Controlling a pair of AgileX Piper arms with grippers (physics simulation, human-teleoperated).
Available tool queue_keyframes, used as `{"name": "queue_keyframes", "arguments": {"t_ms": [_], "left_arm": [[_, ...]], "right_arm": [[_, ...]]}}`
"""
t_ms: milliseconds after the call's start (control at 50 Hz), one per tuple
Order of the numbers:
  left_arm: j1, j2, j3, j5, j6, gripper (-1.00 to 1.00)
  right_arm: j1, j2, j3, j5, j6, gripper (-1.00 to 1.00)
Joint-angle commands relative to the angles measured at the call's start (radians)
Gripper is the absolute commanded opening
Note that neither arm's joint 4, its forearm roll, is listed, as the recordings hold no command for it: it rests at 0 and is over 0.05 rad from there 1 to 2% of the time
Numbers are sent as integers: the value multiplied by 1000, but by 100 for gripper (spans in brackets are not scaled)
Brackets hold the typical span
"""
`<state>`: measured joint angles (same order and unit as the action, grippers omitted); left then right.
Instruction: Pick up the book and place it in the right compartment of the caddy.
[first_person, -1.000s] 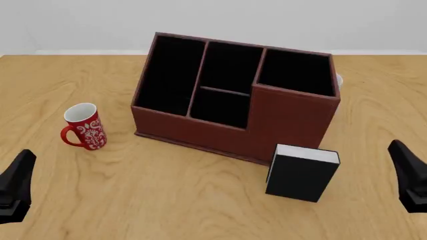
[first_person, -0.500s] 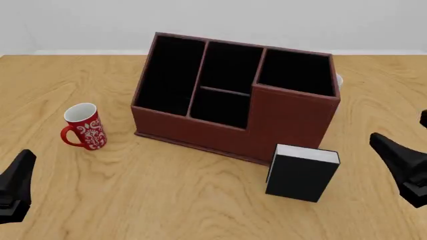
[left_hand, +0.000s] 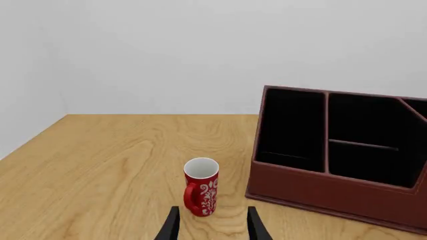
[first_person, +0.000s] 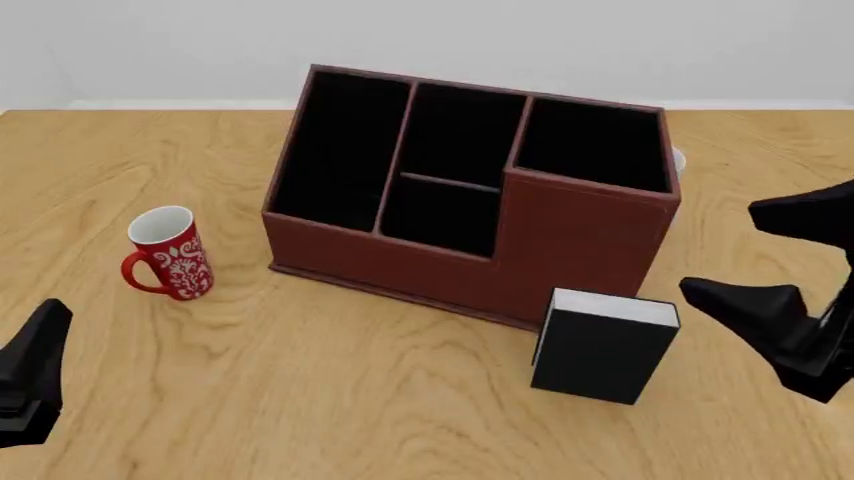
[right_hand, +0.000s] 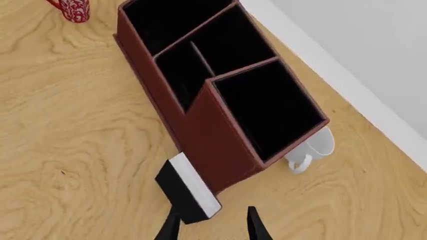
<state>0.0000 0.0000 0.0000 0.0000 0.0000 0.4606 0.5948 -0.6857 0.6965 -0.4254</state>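
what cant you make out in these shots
- White mug: front view shows only a sliver behind the caddy.
- Book: far cover hidden everywhere; right wrist view shows it from above only.
- Left gripper: cut off by the frame edge.
- Right compartment: floor lost in black lining.

Black book (first_person: 601, 355) with a white page strip; reddish-brown caddy (first_person: 574, 245), black-lined; red mug (first_person: 168, 254) with white pattern; white mug (right_hand: 313, 148); pale wood-grain worktop (first_person: 334, 390); black claws
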Motion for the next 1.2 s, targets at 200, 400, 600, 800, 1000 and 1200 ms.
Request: {"name": "queue_keyframes", "arguments": {"t_ms": [200, 400, 600, 800, 1000, 1200], "left_arm": [[0, 0, 0, 0, 0, 100], [0, 0, 0, 0, 0, 100], [0, 0, 0, 0, 0, 100], [0, 0, 0, 0, 0, 100], [0, 0, 0, 0, 0, 100], [0, 0, 0, 0, 0, 100]], "right_arm": [[143, 215, -179, 210, -42, 100], [138, 282, -276, 301, -96, 100], [103, 344, -366, 363, -162, 100], [95, 395, -420, 408, -178, 100], [102, 419, -433, 404, -158, 100], [119, 426, -441, 409, -108, 100]]}}
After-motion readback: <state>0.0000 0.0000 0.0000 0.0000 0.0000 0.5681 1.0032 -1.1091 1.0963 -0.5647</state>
